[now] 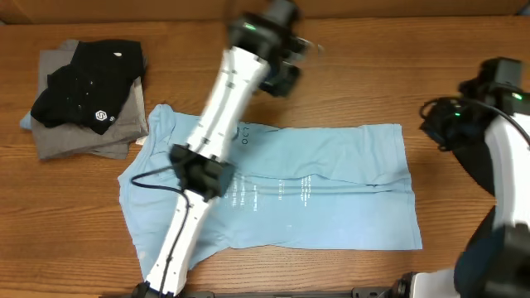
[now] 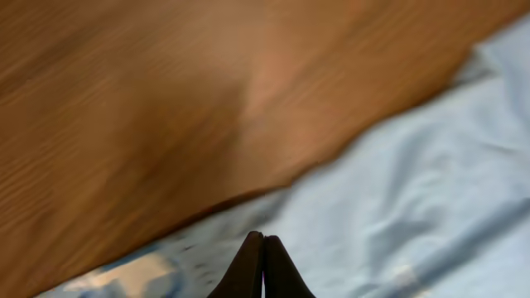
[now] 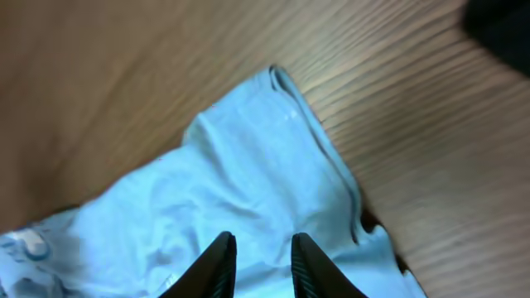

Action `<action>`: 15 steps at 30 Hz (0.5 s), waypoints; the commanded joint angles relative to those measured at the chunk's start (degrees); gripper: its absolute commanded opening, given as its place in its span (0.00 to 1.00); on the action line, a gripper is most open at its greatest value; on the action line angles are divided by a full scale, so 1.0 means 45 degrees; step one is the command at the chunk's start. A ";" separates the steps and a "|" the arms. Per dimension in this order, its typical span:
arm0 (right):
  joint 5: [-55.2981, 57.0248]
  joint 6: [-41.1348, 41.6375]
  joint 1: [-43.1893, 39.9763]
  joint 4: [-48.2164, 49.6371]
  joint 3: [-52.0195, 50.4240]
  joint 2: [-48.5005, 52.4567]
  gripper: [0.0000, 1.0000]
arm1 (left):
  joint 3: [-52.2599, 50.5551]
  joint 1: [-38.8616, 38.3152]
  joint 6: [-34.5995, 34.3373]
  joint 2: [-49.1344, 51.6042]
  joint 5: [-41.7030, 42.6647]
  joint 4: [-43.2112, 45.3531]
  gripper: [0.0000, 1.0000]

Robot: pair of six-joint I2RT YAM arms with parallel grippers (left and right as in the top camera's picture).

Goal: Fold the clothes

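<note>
A light blue T-shirt [image 1: 331,186] with white lettering lies spread flat across the middle of the table. My left gripper [image 1: 280,81] hangs blurred above the shirt's far edge. In the left wrist view its fingertips [image 2: 263,237] are pressed together with nothing between them, over the blue cloth [image 2: 431,182] where it meets bare wood. My right gripper [image 1: 436,124] hovers by the shirt's far right corner. In the right wrist view it [image 3: 262,242] stands open above the shirt's corner [image 3: 273,157], holding nothing. Black shirts [image 1: 87,91] lie folded on a grey one [image 1: 99,136].
The folded pile sits at the table's far left. The left arm [image 1: 211,141] crosses over the left part of the blue shirt and hides it. The wooden table [image 1: 373,74] shows behind and to the right of the shirt.
</note>
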 commanded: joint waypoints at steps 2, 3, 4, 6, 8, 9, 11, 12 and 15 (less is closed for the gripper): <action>-0.0248 -0.0223 0.0461 0.0675 -0.0204 0.1574 0.24 | 0.0243 0.1069 -0.0189 -0.0597 0.0321 -0.0078 0.04; -0.0248 -0.0223 0.0578 0.0957 -0.0209 0.1972 0.24 | 0.0243 0.1287 -0.0233 -0.0806 0.0325 -0.0078 0.04; -0.0248 -0.0219 0.0651 0.1146 -0.0209 0.2234 0.22 | 0.0243 0.1413 -0.0287 -0.0991 0.0325 -0.0078 0.04; -0.0248 -0.0180 0.0855 0.1613 -0.0209 0.2866 0.20 | 0.0238 0.1685 -0.0282 -0.1617 0.0277 -0.0078 0.04; -0.0243 -0.0175 0.1025 0.1996 -0.0209 0.3385 0.17 | 0.0238 0.1846 -0.0282 -0.2293 0.0117 -0.0078 0.04; -0.0243 -0.0170 0.1093 0.2181 -0.0209 0.3633 0.15 | 0.0238 0.1909 -0.0277 -0.2652 0.0078 -0.0078 0.04; -0.0199 -0.0112 0.1200 0.2545 -0.0209 0.4119 0.09 | 0.0238 0.1982 -0.0277 -0.3424 -0.0413 -0.0078 0.04; -0.0107 0.0117 0.1224 0.2783 -0.0209 0.4435 0.05 | 0.0238 0.1987 -0.0287 -0.3871 -0.0826 -0.0078 0.06; 0.0777 0.0976 0.1224 0.3138 -0.0209 0.5061 0.04 | 0.0238 0.1987 -0.0287 -0.4799 -0.1273 -0.0078 0.08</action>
